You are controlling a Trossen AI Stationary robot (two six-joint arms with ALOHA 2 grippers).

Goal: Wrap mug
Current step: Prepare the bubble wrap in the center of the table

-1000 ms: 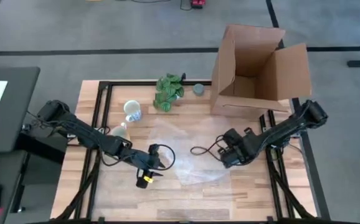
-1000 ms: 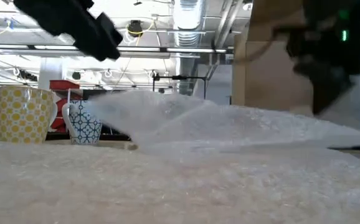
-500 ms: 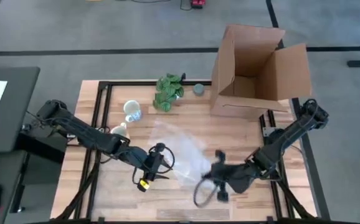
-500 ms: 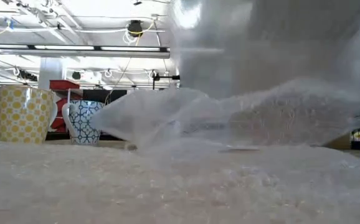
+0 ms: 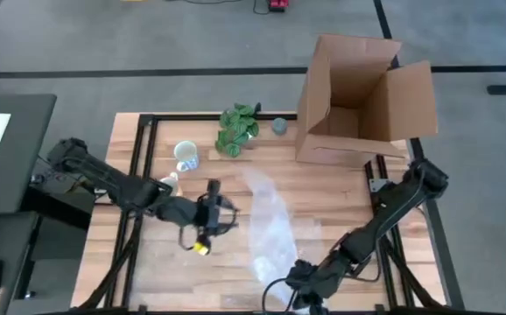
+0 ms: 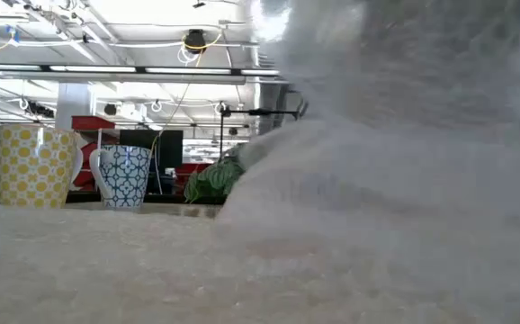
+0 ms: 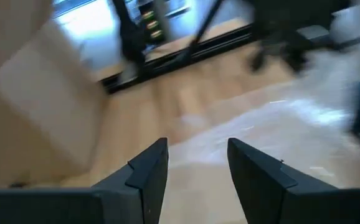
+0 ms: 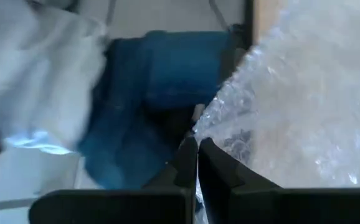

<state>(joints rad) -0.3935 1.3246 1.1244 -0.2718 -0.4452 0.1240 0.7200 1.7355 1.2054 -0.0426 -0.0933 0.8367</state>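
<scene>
The mug (image 5: 186, 156), white with a blue pattern, stands upright at the table's far left, also seen in the low view (image 6: 123, 177). A clear bubble wrap sheet (image 5: 268, 223) lies gathered into a narrow strip down the table's middle and fills the low view's right (image 6: 395, 180). My right gripper (image 5: 301, 280) is at the near edge, shut on the wrap's near end. My left gripper (image 5: 205, 214) hovers open left of the wrap with nothing between its fingers (image 7: 192, 165). My right gripper pinches the bubble wrap's near edge (image 8: 206, 127) between its two shut fingertips. One layer or several, I cannot tell. The rest of the sheet trails away over the table toward its far side.
An open cardboard box (image 5: 358, 92) stands at the far right. A green leafy bunch (image 5: 237, 127) and a small grey round object (image 5: 278, 125) lie at the far middle. A yellow-patterned mug (image 6: 33, 166) stands beside the mug.
My right gripper has gone toward the table's near edge, dragging the bubble wrap with it. The sheet, spread wide before, is now gathered into a narrow strip running near to far. My left gripper has moved a little toward the far edge and turned.
</scene>
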